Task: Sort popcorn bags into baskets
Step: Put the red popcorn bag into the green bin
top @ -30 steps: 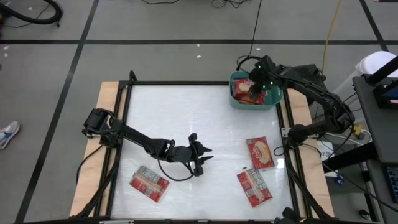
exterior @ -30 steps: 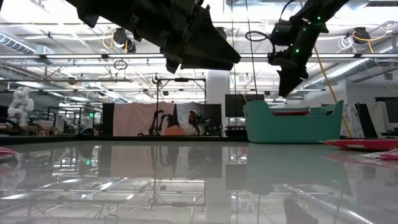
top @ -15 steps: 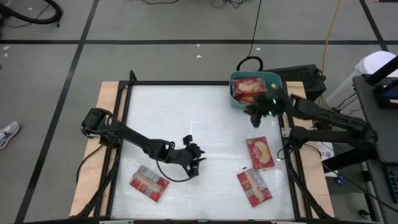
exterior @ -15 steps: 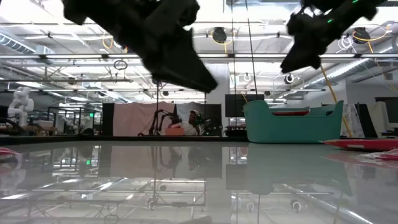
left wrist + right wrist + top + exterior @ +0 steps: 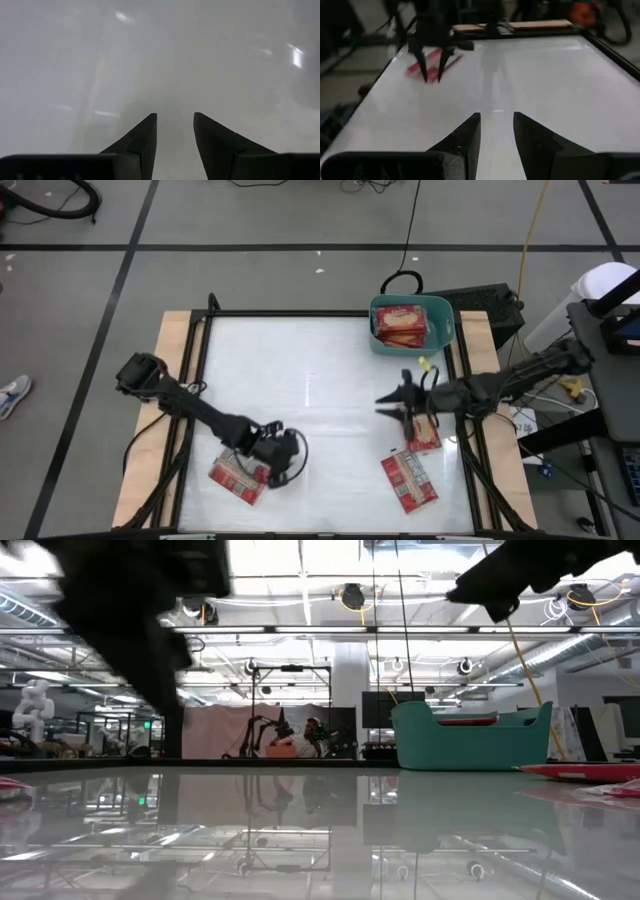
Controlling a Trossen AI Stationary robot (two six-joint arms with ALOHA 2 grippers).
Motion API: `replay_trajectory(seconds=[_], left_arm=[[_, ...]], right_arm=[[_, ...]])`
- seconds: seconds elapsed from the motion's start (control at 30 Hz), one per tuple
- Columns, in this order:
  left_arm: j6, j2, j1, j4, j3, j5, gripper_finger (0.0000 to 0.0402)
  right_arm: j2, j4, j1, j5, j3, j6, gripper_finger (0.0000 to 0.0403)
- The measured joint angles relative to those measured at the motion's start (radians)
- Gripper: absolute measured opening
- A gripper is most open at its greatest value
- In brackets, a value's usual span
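Observation:
Three red popcorn bags lie flat on the white table: one near the front left (image 5: pixel 236 475), one at the right (image 5: pixel 424 434) partly under my right arm, and one at the front right (image 5: pixel 408 481). The teal basket (image 5: pixel 443 330) stands at the far right with more bags (image 5: pixel 401 322) inside. My left gripper (image 5: pixel 284 462) points steeply down, open, just right of the front-left bag (image 5: pixel 431 66); only bare table shows between its fingers (image 5: pixel 175 117). My right gripper (image 5: pixel 384 399) is open and empty, roughly level, pointing toward the table's left (image 5: pixel 496 116).
A black frame (image 5: pixel 300 313) borders the table, with wooden strips (image 5: pixel 170 360) at the sides. A black box (image 5: pixel 490 305) sits behind the basket. The table's middle and far left (image 5: pixel 280 370) are bare white surface. In the low view the basket (image 5: pixel 470 737) stands at the right.
My right gripper has left the basket, swinging toward the near edge and the table's middle, and has turned to point left, nearly level. My left gripper has drawn back toward the near left, tipping downward, and now stands beside the front-left bag. No bag on the table has moved.

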Motion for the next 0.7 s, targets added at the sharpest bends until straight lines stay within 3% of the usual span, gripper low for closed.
replay_trajectory(seconds=[0.1, 0.23, 0.33, 0.57, 0.7], left_arm=[[-0.054, 0.003, -0.055, -0.009, 0.0, 0.026, 0.0132], [-0.068, 0.004, -0.13, 0.066, 0.001, -0.014, 0.0147], [-0.064, 0.028, -0.187, 0.071, 0.002, -0.018, 0.0182], [-0.168, 0.029, -0.254, -0.024, 0.001, -0.157, 0.0291], [-0.149, 0.029, -0.278, -0.113, 0.002, -0.178, 0.0314]], right_arm=[[0.082, 0.075, 0.075, 0.045, 0.0, -0.077, 0.0108], [0.181, 0.148, 0.118, 0.043, 0.0, -0.091, 0.0108], [0.242, 0.195, 0.141, 0.045, -0.001, -0.096, 0.0108], [0.327, 0.292, 0.184, 0.02, 0.0, -0.116, 0.0108], [0.349, 0.326, 0.19, 0.018, 0.0, -0.133, 0.0108]])
